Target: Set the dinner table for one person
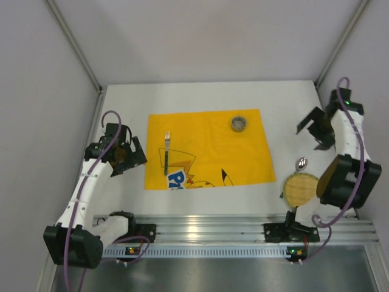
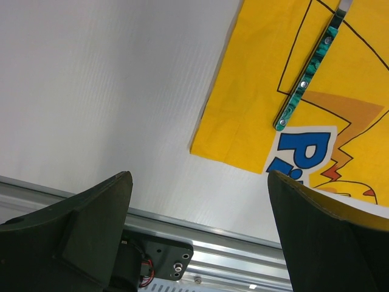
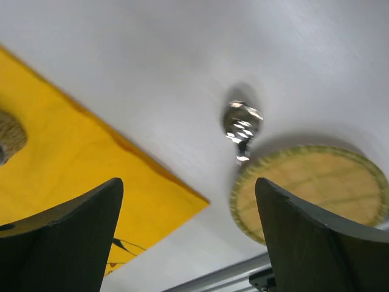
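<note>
Our left claw and right claw are both spread wide, holding nothing. The big white table lies under them. On it, right of the yellow mat, the round plate sits just beside the little spoon, nearest the right claw.

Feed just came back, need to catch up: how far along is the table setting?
Done: the fork lies on the yellow mat, left side, with a small round cup near its far right corner. In hand: nothing; the left claw and right claw are open and empty. Left: the round woven plate and spoon sit off the mat on the white table.
</note>
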`<action>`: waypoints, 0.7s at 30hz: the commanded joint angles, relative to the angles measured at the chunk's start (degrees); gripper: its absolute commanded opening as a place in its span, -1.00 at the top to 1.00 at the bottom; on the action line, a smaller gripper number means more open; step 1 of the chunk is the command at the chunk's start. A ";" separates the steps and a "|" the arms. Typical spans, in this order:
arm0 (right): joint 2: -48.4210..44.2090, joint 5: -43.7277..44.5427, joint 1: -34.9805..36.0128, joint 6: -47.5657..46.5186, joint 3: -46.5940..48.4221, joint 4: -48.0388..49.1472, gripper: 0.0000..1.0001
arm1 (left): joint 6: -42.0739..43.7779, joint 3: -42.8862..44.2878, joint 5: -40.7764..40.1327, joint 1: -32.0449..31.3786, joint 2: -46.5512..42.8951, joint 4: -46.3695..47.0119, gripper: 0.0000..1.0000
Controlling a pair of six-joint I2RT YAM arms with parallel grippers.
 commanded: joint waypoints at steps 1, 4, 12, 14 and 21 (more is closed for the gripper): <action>-9.03 0.57 -9.24 -1.97 -11.42 -0.51 -0.79 | 0.52 -0.20 0.70 -0.13 -2.10 2.16 -0.96; -14.57 -0.05 -12.16 -1.62 -19.08 -0.42 -0.79 | 0.52 -0.20 1.14 -0.22 -2.11 2.08 -0.96; -20.91 -1.71 -13.12 2.95 -32.56 4.23 -0.76 | 1.22 -0.11 2.37 -0.31 -2.46 2.07 -0.96; -21.61 -1.63 -13.30 3.74 -35.10 6.25 -0.75 | 1.31 -0.11 2.37 -0.48 -2.46 1.99 -0.96; -18.81 -2.86 -13.48 4.88 -40.73 15.20 -0.70 | 1.22 -0.02 2.02 -0.92 -2.20 1.81 -0.96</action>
